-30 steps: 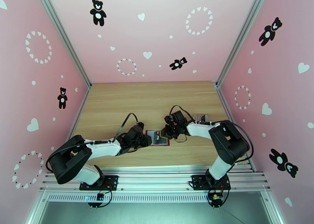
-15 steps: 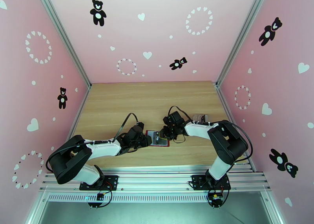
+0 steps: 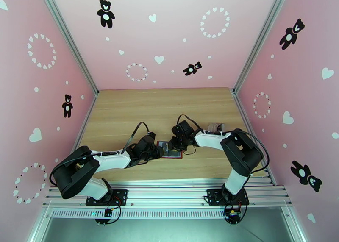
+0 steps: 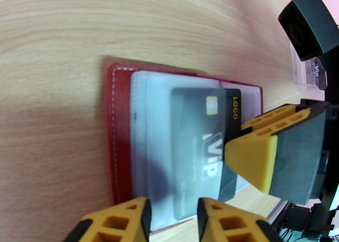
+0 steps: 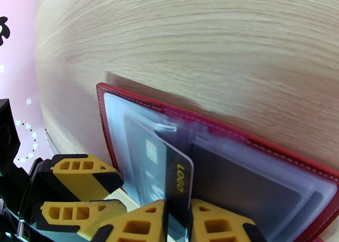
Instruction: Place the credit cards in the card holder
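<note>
between right jaws, wrist view shows credit card [image 5: 178,175] gripped; left jaws unclear.

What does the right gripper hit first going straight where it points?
Probably the clear pocket edge of the dark red leather card holder, where its held dark grey card enters; depth unclear.

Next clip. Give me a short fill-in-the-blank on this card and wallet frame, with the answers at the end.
1. The card holder on the table is ___ in colour.
2. It lies ___, its clear pockets facing up.
3. The yellow word on the credit card reads ___.
4. The right gripper has the ___ between its fingers.

Missing words: red; open; LOGO; credit card.
</note>
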You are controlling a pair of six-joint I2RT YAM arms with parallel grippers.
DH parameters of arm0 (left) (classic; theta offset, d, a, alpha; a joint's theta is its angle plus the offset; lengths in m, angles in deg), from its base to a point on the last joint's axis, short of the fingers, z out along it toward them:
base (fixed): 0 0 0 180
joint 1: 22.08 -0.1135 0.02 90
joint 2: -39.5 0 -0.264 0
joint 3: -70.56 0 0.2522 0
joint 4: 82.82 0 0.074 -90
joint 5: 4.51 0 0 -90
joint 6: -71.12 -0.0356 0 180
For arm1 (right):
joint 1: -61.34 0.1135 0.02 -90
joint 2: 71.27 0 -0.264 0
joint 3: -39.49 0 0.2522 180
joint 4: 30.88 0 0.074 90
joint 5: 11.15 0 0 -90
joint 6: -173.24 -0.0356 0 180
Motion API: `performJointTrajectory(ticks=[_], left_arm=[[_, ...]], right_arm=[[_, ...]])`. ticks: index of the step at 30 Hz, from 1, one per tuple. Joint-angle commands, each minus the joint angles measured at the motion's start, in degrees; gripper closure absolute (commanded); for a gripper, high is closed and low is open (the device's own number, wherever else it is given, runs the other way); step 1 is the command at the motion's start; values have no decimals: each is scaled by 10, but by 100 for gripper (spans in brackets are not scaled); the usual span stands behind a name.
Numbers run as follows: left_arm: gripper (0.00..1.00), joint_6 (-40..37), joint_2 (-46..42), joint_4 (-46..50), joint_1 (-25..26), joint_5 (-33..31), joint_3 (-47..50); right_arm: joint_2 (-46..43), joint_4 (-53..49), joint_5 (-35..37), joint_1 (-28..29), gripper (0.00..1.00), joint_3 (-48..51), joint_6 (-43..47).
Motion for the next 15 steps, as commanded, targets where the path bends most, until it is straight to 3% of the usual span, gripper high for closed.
performJointTrajectory(ticks=[1, 8, 15], left_arm=[[65, -1, -16, 19, 2, -1, 2], [65, -8, -45, 49, 2, -17, 2], [65, -7, -31, 42, 3, -20, 4]], right_arm=[[7, -34, 18, 8, 75, -13, 2], [-25, -89, 60, 8, 70, -30, 25], [-17, -95, 63, 9, 74, -38, 27]])
